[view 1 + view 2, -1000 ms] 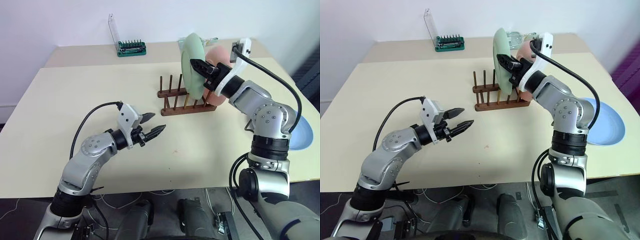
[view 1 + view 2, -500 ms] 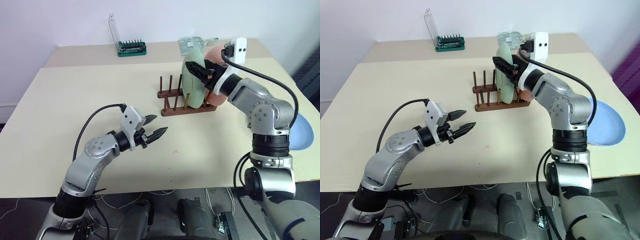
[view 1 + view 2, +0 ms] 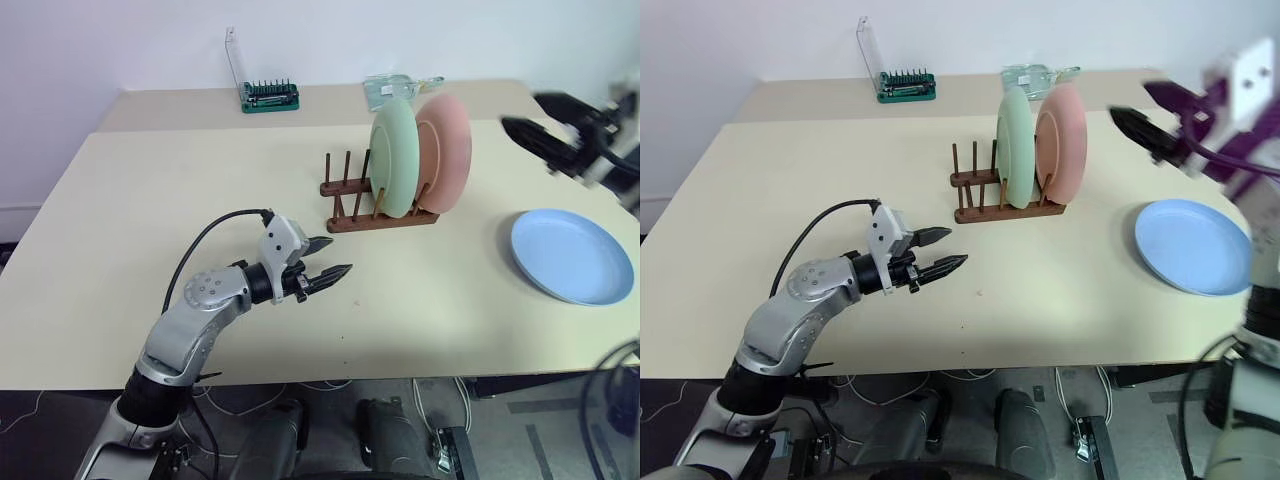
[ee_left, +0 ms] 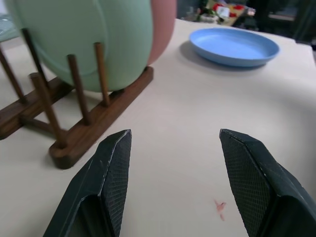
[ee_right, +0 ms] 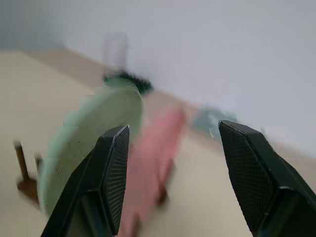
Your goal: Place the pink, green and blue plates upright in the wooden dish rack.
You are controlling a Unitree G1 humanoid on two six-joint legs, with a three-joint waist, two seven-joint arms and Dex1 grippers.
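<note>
My left gripper (image 3: 325, 271) hangs low over the table (image 3: 150, 220), just left of centre in the head view, fingers spread apart and holding nothing. In my left wrist view the two black fingers (image 4: 111, 173) frame bare tabletop, with a small reddish mark (image 4: 218, 206) on the surface between them.

Beyond those fingertips stands the wooden dish rack (image 3: 350, 200), a little above centre of the head view, its thin pegs upright on the base rails. Two plates stand on edge in its right-hand end: the green plate (image 3: 392, 170) in front, the pink plate (image 3: 450, 160) right behind it, the two faces close together. The pegs at the rack's left end carry nothing.

Over at the right of the frame, the blue plate (image 3: 572, 255) lies flat on the table, well apart from the rack.

Above the blue plate, in the upper right of the head view, my right gripper (image 3: 538, 118) is up in the air, blurred, fingers apart and empty, pointing back toward the rack. My right wrist view looks between its fingers (image 5: 111, 168) at the green and pink plates, smeared.

Farthest off, near the wall at top centre, sit a green tool holder (image 3: 270, 95) with its clear lid raised and a clear packet (image 3: 395, 85).
</note>
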